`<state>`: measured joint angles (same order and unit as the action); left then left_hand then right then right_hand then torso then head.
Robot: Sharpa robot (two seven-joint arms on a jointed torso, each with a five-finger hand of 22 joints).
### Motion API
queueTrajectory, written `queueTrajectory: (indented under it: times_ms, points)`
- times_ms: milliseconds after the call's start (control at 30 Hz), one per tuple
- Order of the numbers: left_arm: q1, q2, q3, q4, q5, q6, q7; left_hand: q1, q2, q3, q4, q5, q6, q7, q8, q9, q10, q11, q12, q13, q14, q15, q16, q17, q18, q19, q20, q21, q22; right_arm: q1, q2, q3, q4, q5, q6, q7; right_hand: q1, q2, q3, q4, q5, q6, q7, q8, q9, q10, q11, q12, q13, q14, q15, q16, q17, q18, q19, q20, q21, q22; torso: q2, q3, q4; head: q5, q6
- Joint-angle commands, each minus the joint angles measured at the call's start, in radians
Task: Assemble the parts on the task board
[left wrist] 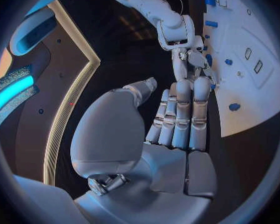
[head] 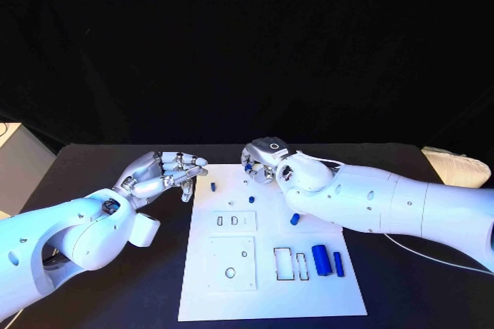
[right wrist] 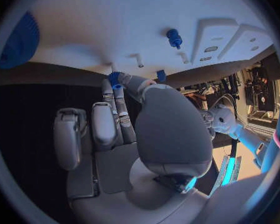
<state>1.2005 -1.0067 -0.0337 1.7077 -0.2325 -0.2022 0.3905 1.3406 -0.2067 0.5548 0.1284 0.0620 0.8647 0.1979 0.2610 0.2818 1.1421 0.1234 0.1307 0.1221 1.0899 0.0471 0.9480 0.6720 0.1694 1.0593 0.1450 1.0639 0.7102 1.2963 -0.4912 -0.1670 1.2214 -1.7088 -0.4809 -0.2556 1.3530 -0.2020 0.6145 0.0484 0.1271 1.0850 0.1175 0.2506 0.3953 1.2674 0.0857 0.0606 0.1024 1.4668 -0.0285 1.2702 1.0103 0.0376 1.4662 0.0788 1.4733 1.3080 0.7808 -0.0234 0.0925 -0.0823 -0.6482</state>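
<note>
The white task board lies mid-table. My right hand hovers over its far edge, and in the right wrist view its thumb and fingertips pinch a small blue part. My left hand hangs beside the board's far left corner, fingers held loosely apart with nothing in them. A small blue peg and another sit near the far end. A blue piece lies mid-board. Two blue cylinders lie side by side at the right, next to rectangular slots.
White raised blocks with cutouts sit on the board's left half. In the right wrist view, a ridged round blue part shows at the board's edge. Black table surrounds the board. A pale object lies at the table's far right.
</note>
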Motion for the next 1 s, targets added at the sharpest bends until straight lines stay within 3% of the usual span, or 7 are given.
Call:
queueTrajectory:
  times_ms: [33,333,833,1000]
  points:
    - [0.002,0.002,0.001,0.001,-0.002,0.021,0.003,-0.004,0.006,0.005,0.0,-0.002,-0.007,-0.003,0.001,0.001,-0.005,0.001,-0.006,0.001,0.002,0.004,0.003,0.001,-0.007,-0.006,0.0,0.003,0.001,-0.008,0.0,-0.005,-0.003,-0.011,0.05,-0.011,-0.003,0.006,-0.002,-0.002,0.0,-0.002,-0.001,0.001,0.001,0.04,-0.036,0.006,-0.001,0.011,-0.001,-0.002,-0.001,-0.004,0.036,-0.004,-0.006,0.119,0.0,0.0,0.0003,0.001,-0.003]
    - [0.002,0.001,0.001,0.0,-0.002,0.023,0.002,-0.005,0.007,0.006,0.0,-0.002,-0.007,-0.002,0.001,0.002,-0.005,0.002,-0.006,0.001,0.002,0.004,0.003,0.002,-0.007,-0.008,0.0,0.004,0.001,-0.008,-0.009,-0.005,0.009,-0.016,0.045,-0.017,-0.004,0.005,-0.002,-0.002,-0.001,-0.004,-0.001,0.0,0.001,0.038,-0.035,0.005,-0.001,0.011,-0.001,-0.002,-0.001,-0.004,0.035,-0.004,-0.007,0.119,0.0,-0.0007,-0.0006,0.004,-0.004]
    - [0.002,0.001,0.001,-0.003,-0.002,0.027,-0.002,-0.005,0.007,0.006,0.0,-0.002,-0.007,-0.002,0.001,0.002,-0.005,0.002,-0.006,0.001,0.002,0.004,0.003,0.002,-0.007,-0.008,0.0,0.004,0.001,-0.012,-0.018,-0.005,0.023,-0.04,0.009,-0.039,-0.007,0.002,-0.003,-0.002,-0.002,-0.005,-0.001,0.0,0.003,0.038,-0.035,0.005,0.0,0.011,0.0,0.0,0.0,-0.004,0.036,-0.004,-0.005,0.121,-0.001,0.0015,-0.0009,0.005,-0.004]
    - [0.002,0.001,0.001,-0.003,-0.002,0.028,-0.002,-0.005,0.007,0.006,0.0,-0.002,-0.007,-0.002,0.001,0.002,-0.005,0.002,-0.006,0.001,0.002,0.004,0.003,0.002,-0.007,-0.008,0.0,0.004,0.001,-0.012,-0.016,-0.005,0.022,-0.036,0.008,-0.033,-0.018,-0.011,-0.004,0.002,-0.011,-0.015,0.002,-0.006,0.005,0.03,-0.032,0.002,-0.001,0.003,0.002,-0.014,-0.026,0.001,0.025,-0.002,-0.023,0.098,-0.001,0.0013,-0.0015,0.005,-0.004]
